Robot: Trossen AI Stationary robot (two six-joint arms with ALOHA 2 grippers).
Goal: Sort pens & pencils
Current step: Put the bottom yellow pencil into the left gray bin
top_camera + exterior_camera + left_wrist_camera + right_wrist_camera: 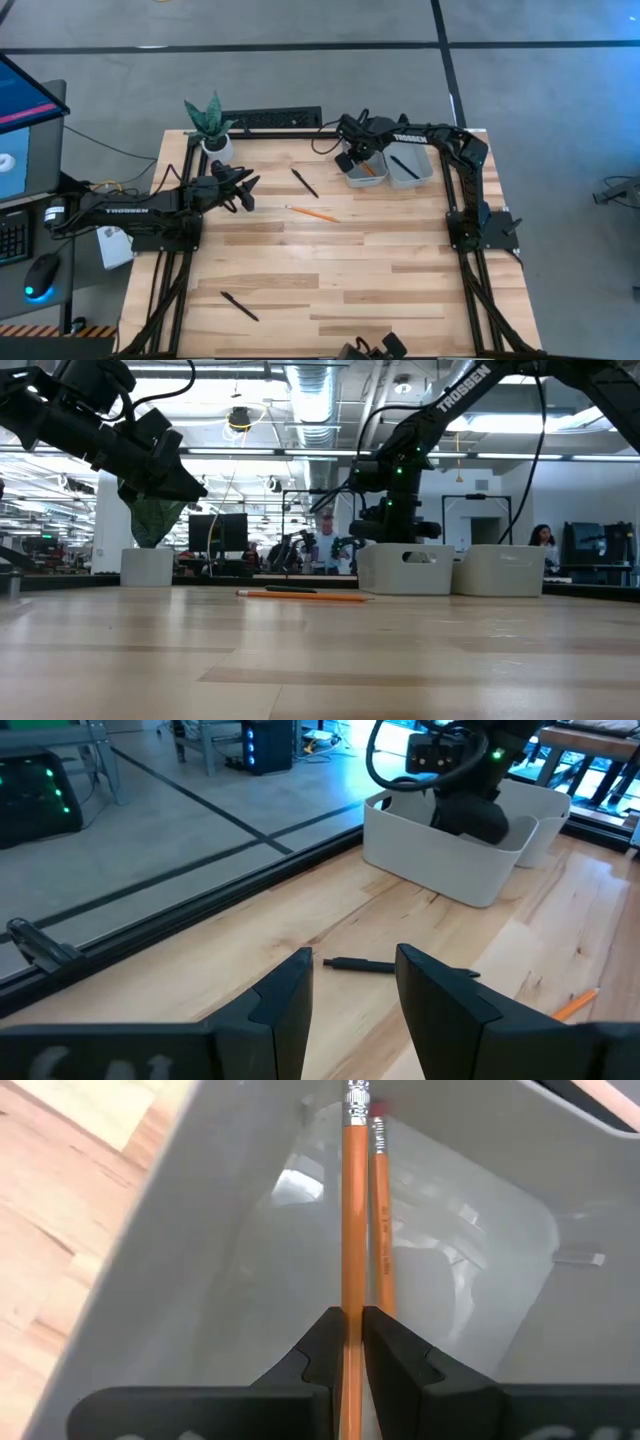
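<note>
My right gripper [346, 1342] is shut on an orange pencil [353, 1210] inside the left of two white bins [362, 172]. A second pencil [380, 1220] lies in that bin beside it. The right bin [408, 166] holds a black pen [403, 164]. On the table lie a pen [304, 183], a pencil [312, 213] and, near the front edge, another pen [240, 306]. My left gripper [350, 990] hovers open above the table's left side, with the far pen [360, 965] ahead of it. My right gripper pinches the pencil's shaft [352, 1305] between its two fingers, coming steeply from above into the bin. The pencil runs on past the fingertips, its eraser end [356, 1098] forward and down in the bin. Whether that end rests on the bin's floor, I cannot tell.
A potted plant [212, 125] stands at the table's far left corner, next to a black strip [270, 120] on the far edge. A monitor, keyboard and mouse [40, 275] sit left of the table. Bare wood fills the middle and near right.
</note>
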